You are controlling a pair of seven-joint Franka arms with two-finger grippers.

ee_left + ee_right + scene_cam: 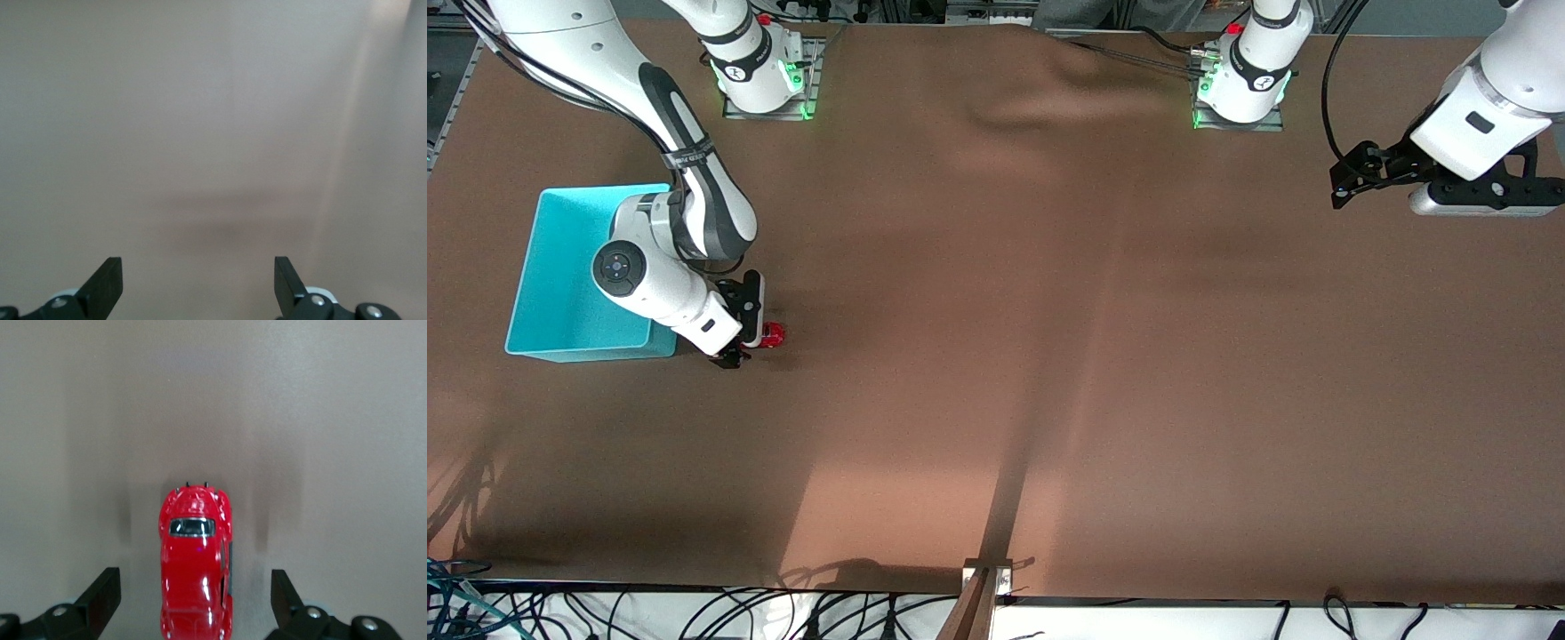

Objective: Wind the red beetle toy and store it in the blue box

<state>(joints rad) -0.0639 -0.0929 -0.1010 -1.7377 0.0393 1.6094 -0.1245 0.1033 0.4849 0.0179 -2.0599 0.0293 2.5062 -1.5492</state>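
Hovering low over the brown table (1049, 356), just beside the blue box (560, 293) at the right arm's end: the right gripper (743, 342), fingers spread wide and gripping nothing. Sitting on its wheels between those open fingers (100, 593), the red beetle toy (195, 560), touching neither pad in the right wrist view and lying lengthwise along the gap, about midway between one finger and the other. In the front view, peeking out red (774, 335) just past the fingertips, on the side away from the box.

Judging by this: closing on the toy for the wind-up, with no grip made yet. Doing it well probably meaning centring the gap over the body first, then squeezing evenly across the rounded flanks low down, near the wheels, since glossy curved sides are likely to squirt out of a high or lopsided pinch. Keeping the wheels pressed to the cloth while dragging back, if winding is by pull-back; lifting too early risking a free-spinning, unwound toy. Afterwards, only a short carry over the near wall into the box.

Waiting well apart, up over the left arm's end of the table: the left gripper (198, 287), fingers parted, empty.
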